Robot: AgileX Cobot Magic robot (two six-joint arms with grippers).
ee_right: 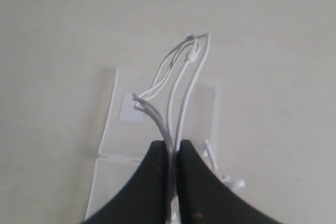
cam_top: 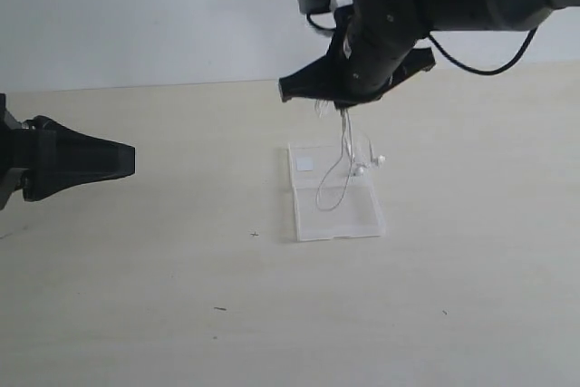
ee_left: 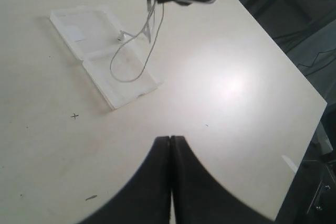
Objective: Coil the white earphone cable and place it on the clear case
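Observation:
The white earphone cable (cam_top: 345, 147) hangs in several bunched strands from my right gripper (cam_top: 343, 104), which is shut on it above the clear case (cam_top: 358, 219). Its lowest loop rests on the case, and the two earbuds (cam_top: 367, 167) dangle at the case's right edge. In the right wrist view the cable strands (ee_right: 178, 77) run out from between the fingertips of the right gripper (ee_right: 173, 145), over the case (ee_right: 107, 129) and its white sticker (ee_right: 130, 109). My left gripper (cam_top: 130, 159) hovers far to the left, shut and holding nothing. The left wrist view shows the left gripper (ee_left: 170, 139), the case (ee_left: 126, 90) and the cable loop (ee_left: 131, 64).
The pale tabletop (cam_top: 136, 296) carries a small cross mark (cam_top: 255, 234) left of the case and a few dark specks. In the left wrist view the table's edge (ee_left: 294, 72) drops off to dark floor and equipment.

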